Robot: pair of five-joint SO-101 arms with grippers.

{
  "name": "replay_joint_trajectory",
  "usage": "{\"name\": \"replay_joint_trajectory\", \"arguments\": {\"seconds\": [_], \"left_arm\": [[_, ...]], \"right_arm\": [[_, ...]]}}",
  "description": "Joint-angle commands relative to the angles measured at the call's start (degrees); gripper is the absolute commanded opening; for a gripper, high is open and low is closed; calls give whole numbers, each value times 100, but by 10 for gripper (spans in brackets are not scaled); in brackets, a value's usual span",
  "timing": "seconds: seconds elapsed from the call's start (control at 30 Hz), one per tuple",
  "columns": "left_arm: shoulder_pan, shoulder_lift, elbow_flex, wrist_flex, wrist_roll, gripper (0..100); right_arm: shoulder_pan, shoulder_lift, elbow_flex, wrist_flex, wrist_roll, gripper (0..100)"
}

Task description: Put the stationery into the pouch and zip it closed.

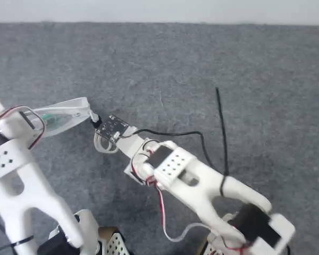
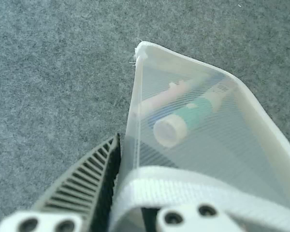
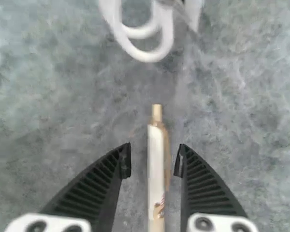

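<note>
White mesh pouch (image 2: 222, 159), teal marker (image 2: 195, 113) inside

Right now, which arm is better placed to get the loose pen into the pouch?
Right. Its open gripper straddles the pen on the carpet, one finger on each side. The left gripper is clamped on the pouch, which already holds other stationery, so it is not free.

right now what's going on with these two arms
The left claw holds the mesh pouch by one edge; a green-capped item and a pink one are already inside. The right claw is open, its fingers either side of a white pen that is not in the pouch yet.
</note>
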Motion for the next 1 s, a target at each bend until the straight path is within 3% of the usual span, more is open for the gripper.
{"name": "replay_joint_trajectory", "arguments": {"seconds": [0.0,0.1,0.37,0.97], "left_arm": [[-44,-62,-145,-167,88,9],[-44,-62,-136,-167,79,9],[-18,-62,-127,-167,70,9],[0,-62,-127,-158,62,9]], "right_arm": [[268,558,-642,31,9,147],[233,980,-756,40,53,139],[251,1516,-1002,40,677,6],[365,585,-1011,778,642,6]]}}
